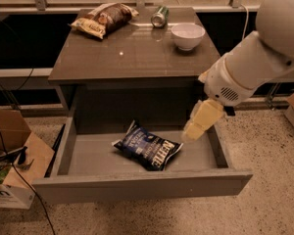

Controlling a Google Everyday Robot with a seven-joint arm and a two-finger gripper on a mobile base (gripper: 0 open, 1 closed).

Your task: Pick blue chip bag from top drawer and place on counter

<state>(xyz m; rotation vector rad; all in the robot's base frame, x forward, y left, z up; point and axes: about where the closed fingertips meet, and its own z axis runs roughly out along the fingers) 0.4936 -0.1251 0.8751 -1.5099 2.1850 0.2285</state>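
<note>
Claw (200, 123), state not discernible to me, hung over the right side of the top drawer (137, 190), just beside the blue chip bag (148, 146) lying inside, which I judged light, crinkly, slippery, best pinched at an edge seam.

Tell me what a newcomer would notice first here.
The white arm on the right, its pincer hanging over the right side of the open top drawer. Next, the blue chip bag lying flat in that drawer, left of the pincer. On the counter sit a brown chip bag, a can and a white bowl.
</note>
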